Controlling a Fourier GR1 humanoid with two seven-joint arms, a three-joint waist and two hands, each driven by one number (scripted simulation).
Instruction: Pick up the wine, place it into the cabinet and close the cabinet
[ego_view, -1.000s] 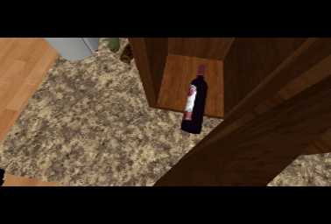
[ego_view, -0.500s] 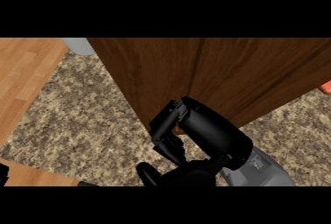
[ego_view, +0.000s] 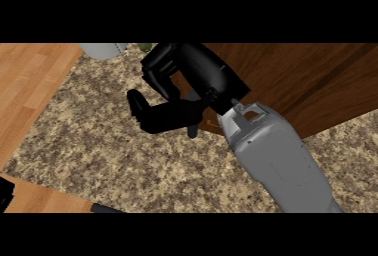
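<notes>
Head view shows the right hand (ego_view: 184, 82) stretched out from its grey forearm (ego_view: 277, 160) over the speckled counter (ego_view: 96, 150), lying against the dark wooden cabinet (ego_view: 310, 85) that fills the upper right. Its fingers stick out to the left, off the cabinet, with the thumb jutting out lower left over the counter; whether the hand presses on the door's edge cannot be told, since the hand covers that edge. No wine bottle is visible anywhere: neither on the counter nor in either hand, and the cabinet's broad brown face hides whatever stands behind it, so the wine's place cannot be read here. Judging by that and by the task, the step in hand looks like the closing of the door, with the right hand the only one near it. The relation that matters is that the wood lies up and to the right of the fingers, so any further push would run that way, across the forearm's line. At the far lower left edge a small dark shape (ego_view: 4, 192) shows, too little to identify. A pale grey object (ego_view: 103, 49) sits at the top edge, well apart from the hand.
</notes>
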